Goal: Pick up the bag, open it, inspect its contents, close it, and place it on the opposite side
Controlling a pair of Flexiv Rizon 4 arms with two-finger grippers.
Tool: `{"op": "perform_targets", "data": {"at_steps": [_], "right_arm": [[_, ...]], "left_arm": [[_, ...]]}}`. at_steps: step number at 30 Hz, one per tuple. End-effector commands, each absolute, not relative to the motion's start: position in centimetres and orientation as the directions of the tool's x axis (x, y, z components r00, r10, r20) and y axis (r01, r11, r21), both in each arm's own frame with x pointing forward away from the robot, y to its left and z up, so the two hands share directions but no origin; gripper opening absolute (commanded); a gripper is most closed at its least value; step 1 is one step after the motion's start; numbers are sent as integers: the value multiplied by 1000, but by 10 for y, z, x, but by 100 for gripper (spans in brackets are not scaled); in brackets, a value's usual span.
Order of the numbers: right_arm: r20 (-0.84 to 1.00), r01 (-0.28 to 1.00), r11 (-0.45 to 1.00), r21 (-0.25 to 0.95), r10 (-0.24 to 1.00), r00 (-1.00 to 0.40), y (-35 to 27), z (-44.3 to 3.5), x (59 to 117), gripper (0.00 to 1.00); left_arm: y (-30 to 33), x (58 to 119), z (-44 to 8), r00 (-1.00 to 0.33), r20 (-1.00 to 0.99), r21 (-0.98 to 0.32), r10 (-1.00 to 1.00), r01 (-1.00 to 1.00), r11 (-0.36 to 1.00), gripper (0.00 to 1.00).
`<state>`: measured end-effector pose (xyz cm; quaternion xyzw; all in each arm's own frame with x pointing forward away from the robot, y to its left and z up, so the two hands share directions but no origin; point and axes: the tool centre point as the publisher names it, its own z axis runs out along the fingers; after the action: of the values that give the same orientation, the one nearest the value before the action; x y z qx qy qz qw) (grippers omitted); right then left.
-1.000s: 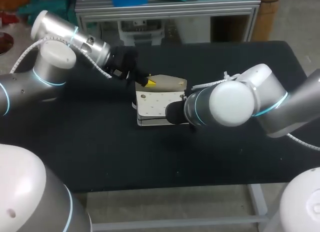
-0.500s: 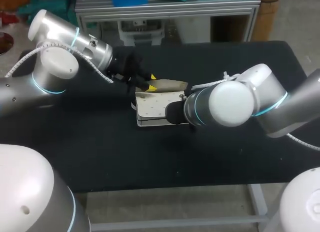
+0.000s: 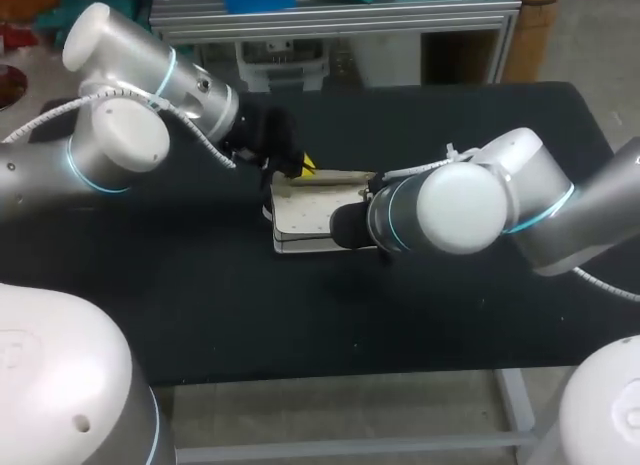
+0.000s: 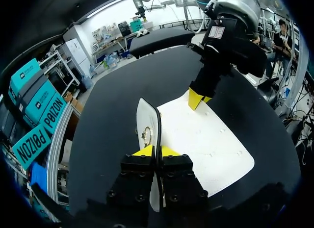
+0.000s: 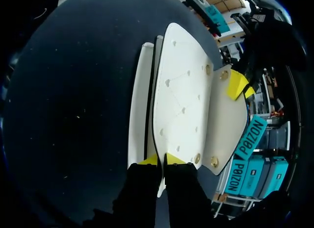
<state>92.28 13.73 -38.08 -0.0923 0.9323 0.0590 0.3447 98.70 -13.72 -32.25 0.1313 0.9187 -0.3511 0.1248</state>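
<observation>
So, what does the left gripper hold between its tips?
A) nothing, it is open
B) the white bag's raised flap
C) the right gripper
B: both yellow tips of the left gripper press the thin raised flap of the bag from two sides.

Our left arm (image 3: 130,135) comes in from the left with its wrist angled down. The left jaws are pinched on the bag (image 3: 305,220) flap between them. Our right arm (image 3: 470,205) reaches across from the right. The right jaws are clamped on the bag's edge, yellow tips (image 5: 174,159) almost touching.
</observation>
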Motion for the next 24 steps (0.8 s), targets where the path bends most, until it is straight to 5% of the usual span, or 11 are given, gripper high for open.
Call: {"op": "perform_targets", "data": {"at_steps": [1,24], "right_arm": [[-738,-215,975,50,-109,-666,138,-385,922,0],[-738,-215,975,50,-109,-666,138,-385,922,0]], "left_arm": [[-132,968,-327,-918,-346,-600,192,374,707,0],[-134,938,-365,-917,-353,-590,183,371,718,0]]}}
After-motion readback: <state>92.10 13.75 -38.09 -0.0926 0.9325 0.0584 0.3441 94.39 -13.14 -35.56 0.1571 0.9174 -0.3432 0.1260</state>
